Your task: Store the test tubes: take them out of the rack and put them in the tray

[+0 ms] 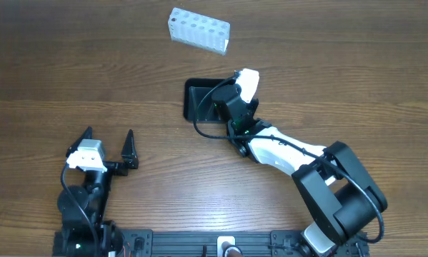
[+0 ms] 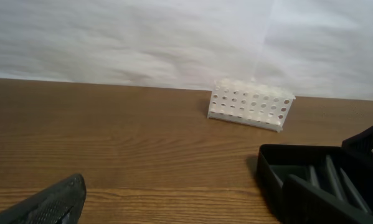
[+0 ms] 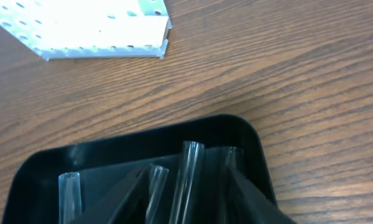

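Test tubes (image 3: 69,190) lie in tray (image 3: 142,134); right gripper (image 3: 186,173) partly open over them, left gripper (image 1: 108,133) wide; drop-off looks done; rack (image 1: 199,30) seems empty, so you prob. just retract.

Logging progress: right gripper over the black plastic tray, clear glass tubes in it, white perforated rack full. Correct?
No: the white perforated rack holds no tubes, per the top view. The right gripper is over the black plastic tray, clear glass tubes in it.
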Available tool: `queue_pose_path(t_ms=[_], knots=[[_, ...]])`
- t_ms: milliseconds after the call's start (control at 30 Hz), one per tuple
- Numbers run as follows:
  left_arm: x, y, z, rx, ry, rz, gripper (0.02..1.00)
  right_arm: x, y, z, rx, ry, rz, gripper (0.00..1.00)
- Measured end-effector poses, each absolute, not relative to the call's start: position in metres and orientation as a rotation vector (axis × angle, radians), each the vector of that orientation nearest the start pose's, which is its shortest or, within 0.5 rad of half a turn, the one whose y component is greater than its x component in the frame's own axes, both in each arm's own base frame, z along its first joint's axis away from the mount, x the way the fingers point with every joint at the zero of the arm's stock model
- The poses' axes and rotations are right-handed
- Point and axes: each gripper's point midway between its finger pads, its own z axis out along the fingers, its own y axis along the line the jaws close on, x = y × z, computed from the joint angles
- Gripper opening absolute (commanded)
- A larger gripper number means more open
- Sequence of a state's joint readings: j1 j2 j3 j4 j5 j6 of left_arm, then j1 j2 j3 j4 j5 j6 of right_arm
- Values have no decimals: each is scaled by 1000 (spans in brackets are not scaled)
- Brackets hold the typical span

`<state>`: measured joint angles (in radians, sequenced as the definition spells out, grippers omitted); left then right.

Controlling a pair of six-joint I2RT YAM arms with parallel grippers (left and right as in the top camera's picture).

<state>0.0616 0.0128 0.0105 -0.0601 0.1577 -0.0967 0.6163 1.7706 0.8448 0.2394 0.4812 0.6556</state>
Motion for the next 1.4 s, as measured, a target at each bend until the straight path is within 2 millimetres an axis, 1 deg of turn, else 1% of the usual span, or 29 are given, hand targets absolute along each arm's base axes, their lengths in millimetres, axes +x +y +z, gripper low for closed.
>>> queue_pose_path(t_ms=[33,133,200,267,367,467,500,567,600,667,700,800,867,933,1000,1067,1133,1267,1400], knots=[[246,-12,161,-8,1635,-156,1000,407,191,69,293,2153,181,463],[246,-12,161,-8,1635,-156,1000,407,191,69,292,2153,180,496],[246,-12,161,-8,1635,-156,1000,408,192,71,295,2146,187,566],[246,-12,161,-8,1635,-156,1000,412,193,75,299,2120,203,722],[246,-12,161,-8,1635,-156,1000,421,196,90,269,2056,220,991],[246,-12,161,-8,1635,-156,1000,427,198,107,235,1997,235,993],[246,-12,161,-8,1635,-156,1000,428,199,118,233,1968,249,991],[246,-12,161,-8,1635,-156,1000,431,198,145,225,1908,286,991],[246,-12,161,-8,1635,-156,1000,431,195,165,221,1868,310,991],[246,-12,161,-8,1635,-156,1000,430,187,211,211,1778,365,991],[246,-12,161,-8,1635,-156,1000,428,182,230,209,1742,386,991],[246,-12,161,-8,1635,-156,1000,416,158,290,198,1617,419,991],[246,-12,161,-8,1635,-156,1000,403,142,319,165,1548,412,991],[246,-12,161,-8,1635,-156,1000,388,126,336,116,1495,386,993],[246,-12,161,-8,1635,-156,998,372,113,339,61,1465,357,993],[246,-12,161,-8,1635,-156,1000,356,100,335,15,1446,323,993],[246,-12,161,-8,1635,-156,1000,340,86,326,-17,1432,288,993],[246,-12,161,-8,1635,-156,1000,307,53,310,-30,1384,191,991],[246,-12,161,-8,1635,-156,1000,278,32,295,-21,1327,127,991]])
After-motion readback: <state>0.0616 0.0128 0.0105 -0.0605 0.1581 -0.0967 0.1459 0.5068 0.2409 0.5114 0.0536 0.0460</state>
